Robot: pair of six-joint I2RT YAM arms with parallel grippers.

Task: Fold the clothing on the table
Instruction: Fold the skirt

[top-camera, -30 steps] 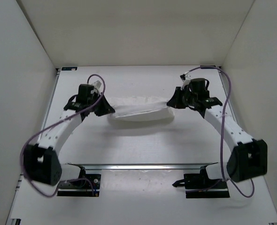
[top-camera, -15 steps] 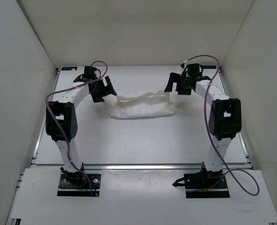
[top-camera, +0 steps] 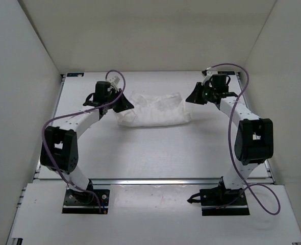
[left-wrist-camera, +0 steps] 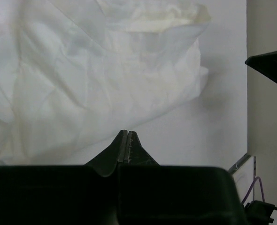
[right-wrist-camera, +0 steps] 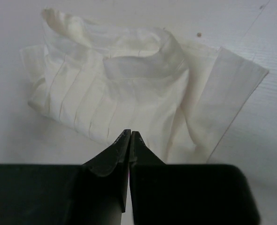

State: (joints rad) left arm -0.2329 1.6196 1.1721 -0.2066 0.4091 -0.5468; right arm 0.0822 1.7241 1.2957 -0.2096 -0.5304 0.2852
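My left gripper point(top-camera: 125, 105) sits at the left end of the clothing point(top-camera: 155, 112). Its jaws are pressed together and hold nothing. In the left wrist view the tips hang over bare table point(top-camera: 155, 153) just beside the fabric's near edge; I cannot tell whether they touch it.

The clothing lies on the far half of the table, about midway across and between my two grippers. It is thin, white and soft, gathered into a wide, rumpled bundle that lies low on the surface. On its left the cloth is loose and creased, with a curled cream-tinted hem along the far side. Further right, parallel pleat-like ridges run down one panel. A flatter flap with a straight, crisp edge lies at the right end.

My right gripper point(top-camera: 191, 97) is at the far right corner of the bundle. Its jaws are also closed tight, and I see no fabric pinched between them. In the right wrist view the tips stand over the pleated panel's near edge.

The table is matte white, with a silver rail point(top-camera: 155, 180) crossing it near my bases. Plain white walls point(top-camera: 145, 35) enclose it at the left, back and right. Purple cables point(top-camera: 237, 117) loop along both arms.
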